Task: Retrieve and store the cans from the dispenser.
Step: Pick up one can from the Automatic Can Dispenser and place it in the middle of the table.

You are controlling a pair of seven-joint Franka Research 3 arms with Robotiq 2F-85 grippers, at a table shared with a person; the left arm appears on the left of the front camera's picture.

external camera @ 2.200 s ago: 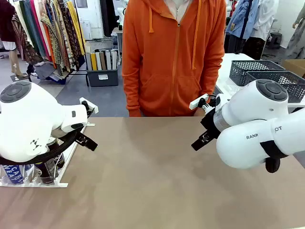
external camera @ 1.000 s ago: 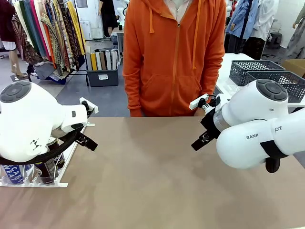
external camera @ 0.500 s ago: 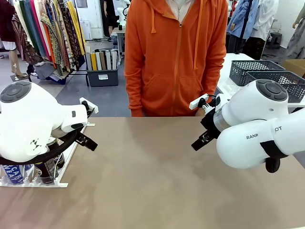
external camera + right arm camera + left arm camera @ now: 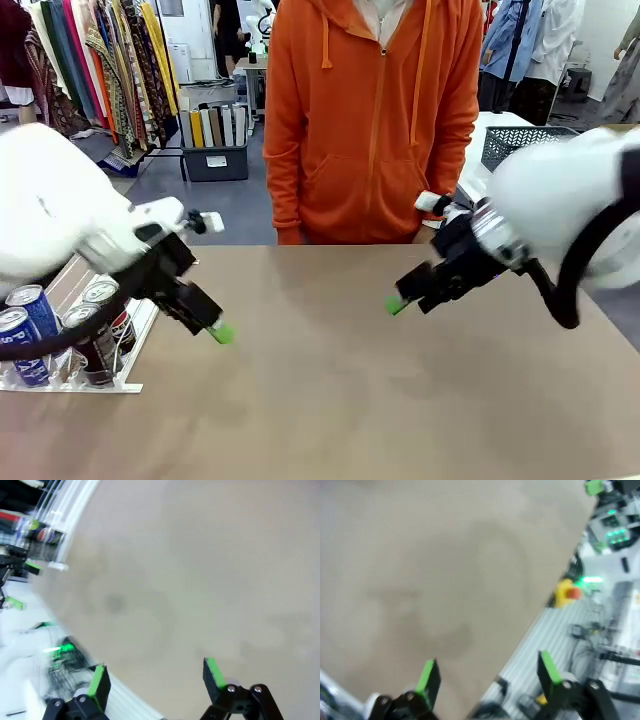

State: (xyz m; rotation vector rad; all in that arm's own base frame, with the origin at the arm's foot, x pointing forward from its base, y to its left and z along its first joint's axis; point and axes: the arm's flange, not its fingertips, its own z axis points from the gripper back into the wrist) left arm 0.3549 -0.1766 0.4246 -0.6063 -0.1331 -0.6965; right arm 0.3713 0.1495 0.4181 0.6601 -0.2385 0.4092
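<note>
Several cans (image 4: 32, 303) with silver tops, blue and dark ones, stand in the dispenser (image 4: 72, 385), a white rack at the table's left edge. My left gripper (image 4: 217, 330) hangs open just right of the rack, above the bare tabletop, with nothing between its fingers (image 4: 427, 677). My right gripper (image 4: 398, 302) stands open over the right half of the table, also holding nothing. In the blurred right wrist view the dispenser (image 4: 67, 527) and its cans (image 4: 35, 529) lie far off at the upper left, beyond the open right gripper (image 4: 155, 677).
A person in an orange hoodie (image 4: 370, 120) stands at the far edge of the brown table (image 4: 320, 410). A dark grey lattice basket (image 4: 510, 145) sits on a white table behind at the right. A yellow stop button (image 4: 565, 591) shows below the table's near edge.
Both arms have swung: each gripper now reaches higher and further toward the table's middle, green pads showing. The left arm's bulk has risen off the cans.
</note>
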